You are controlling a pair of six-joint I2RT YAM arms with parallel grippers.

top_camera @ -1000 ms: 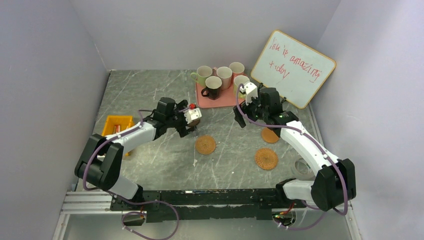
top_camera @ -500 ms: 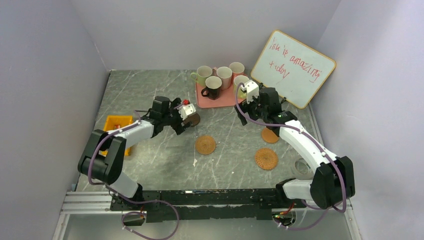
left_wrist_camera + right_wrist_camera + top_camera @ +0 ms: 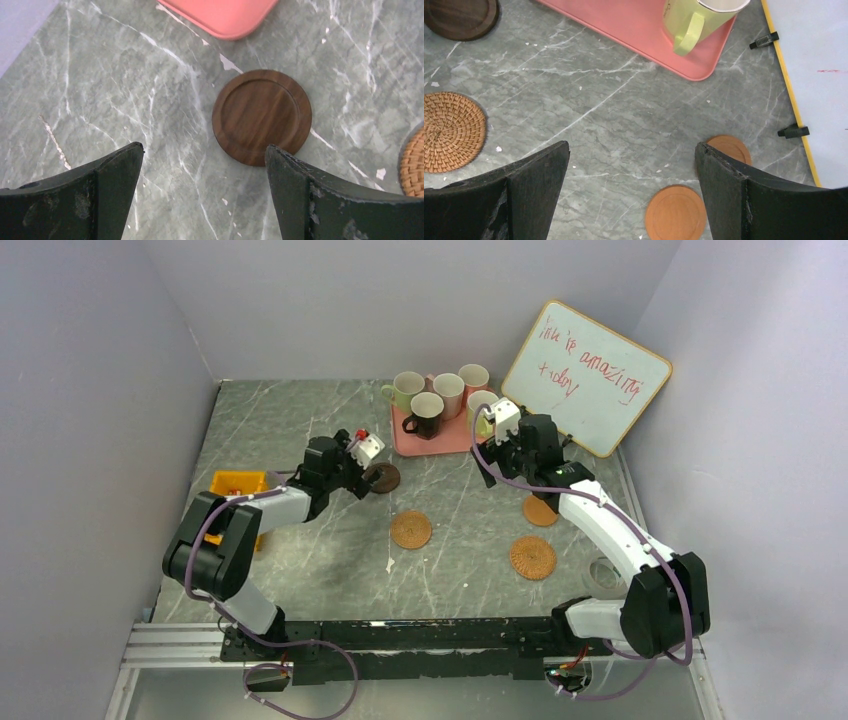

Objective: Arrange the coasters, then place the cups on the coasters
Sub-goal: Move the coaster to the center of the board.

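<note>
Left wrist view: looks down on the dark brown coaster (image 3: 261, 116), flat on the table (image 3: 100, 75) near the pink tray (image 3: 220, 15). Puts the left gripper (image 3: 202, 152) just left of it, spread wide, holding nothing — likely lined up to grab it. Hangs the right gripper (image 3: 631, 150), spread wide and bare, near a woven coaster (image 3: 451, 131) and two orange coasters (image 3: 675, 212). Leaves all five cups (image 3: 447, 395) on the tray — none on a coaster yet. Shows bits in the yellow box (image 3: 235, 483), too small to tell.
</note>
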